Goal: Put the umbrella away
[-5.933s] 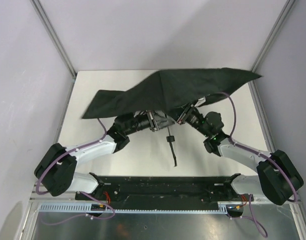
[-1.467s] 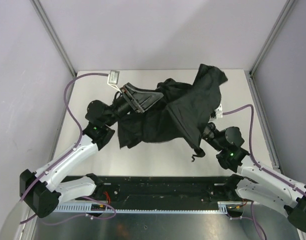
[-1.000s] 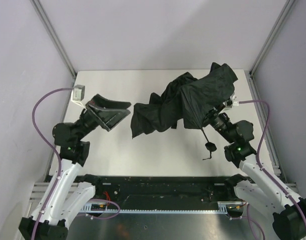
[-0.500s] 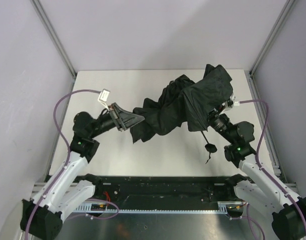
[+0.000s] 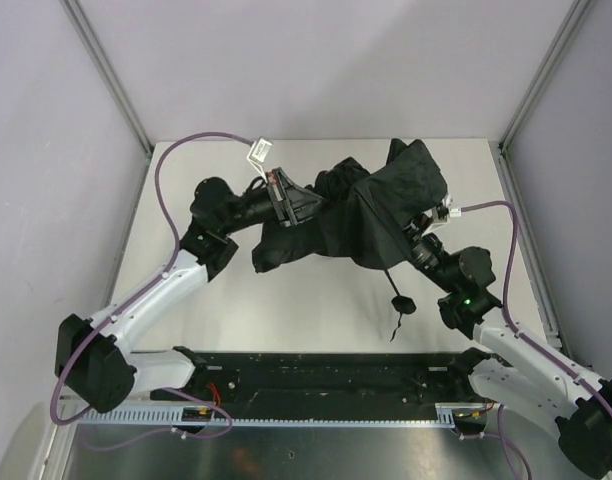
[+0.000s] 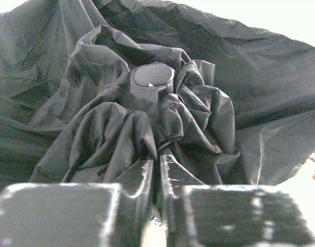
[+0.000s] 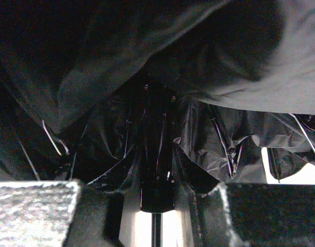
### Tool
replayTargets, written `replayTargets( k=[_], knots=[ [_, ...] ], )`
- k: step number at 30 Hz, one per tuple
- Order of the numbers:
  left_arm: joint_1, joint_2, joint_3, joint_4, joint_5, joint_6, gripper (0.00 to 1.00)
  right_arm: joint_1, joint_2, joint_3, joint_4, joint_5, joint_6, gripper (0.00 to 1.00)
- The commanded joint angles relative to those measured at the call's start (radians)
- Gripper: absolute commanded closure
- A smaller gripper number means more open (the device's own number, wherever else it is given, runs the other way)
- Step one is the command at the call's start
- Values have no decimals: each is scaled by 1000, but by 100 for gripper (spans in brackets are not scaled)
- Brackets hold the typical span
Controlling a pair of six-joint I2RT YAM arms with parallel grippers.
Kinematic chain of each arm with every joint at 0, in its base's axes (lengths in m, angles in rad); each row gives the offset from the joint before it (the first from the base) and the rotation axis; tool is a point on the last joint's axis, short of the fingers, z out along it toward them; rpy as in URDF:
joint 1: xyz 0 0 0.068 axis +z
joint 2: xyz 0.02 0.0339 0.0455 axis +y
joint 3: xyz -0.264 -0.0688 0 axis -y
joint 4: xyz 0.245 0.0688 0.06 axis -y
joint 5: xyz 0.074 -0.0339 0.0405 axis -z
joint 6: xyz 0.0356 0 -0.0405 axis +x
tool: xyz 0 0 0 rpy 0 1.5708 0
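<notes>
Both grippers were at the umbrella [image 5: 371, 215], which hung collapsed and crumpled over the middle of the bench [image 5: 286, 300], with its small knob handle [image 5: 401, 305] and thin strap [image 5: 394, 330] dangling nearest, toward the right. Just beyond the knob, the right gripper [image 5: 414, 243] sat under the canopy, its jaws on either side of the dark shaft [image 7: 157, 154] and apparently clamping it. Farther off to the left, the left gripper [image 5: 304, 205] had its jaws almost together, pinching a fold of black fabric beside the round top cap [image 6: 153, 76].
</notes>
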Motion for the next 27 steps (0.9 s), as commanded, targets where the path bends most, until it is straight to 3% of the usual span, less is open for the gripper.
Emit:
replayTargets(
  k=[1,4,6,11,15,18,21,27],
  knots=[
    [-8,-28,-2,76,36,5,76,33,-38,3,25,59,-52,100],
    [-1,-152,-117,75,33,25,48,21,-70,2,-25,132,-84,100],
    [18,-236,-181,68,58,17,36,2,-77,5,-50,167,-95,100],
    [59,-383,-234,50,150,-23,25,-33,-70,9,-96,220,-126,100],
    [-25,-399,-157,15,81,-15,10,-37,-53,19,-113,238,-171,100],
    [-150,-355,-55,-123,-113,78,7,-36,-44,28,-121,249,-191,100],
    [-240,-267,78,-290,-282,181,11,-31,-48,31,-132,266,-202,100],
    [-287,-119,213,-350,-392,271,5,3,-67,33,-154,277,-236,100]
  ],
)
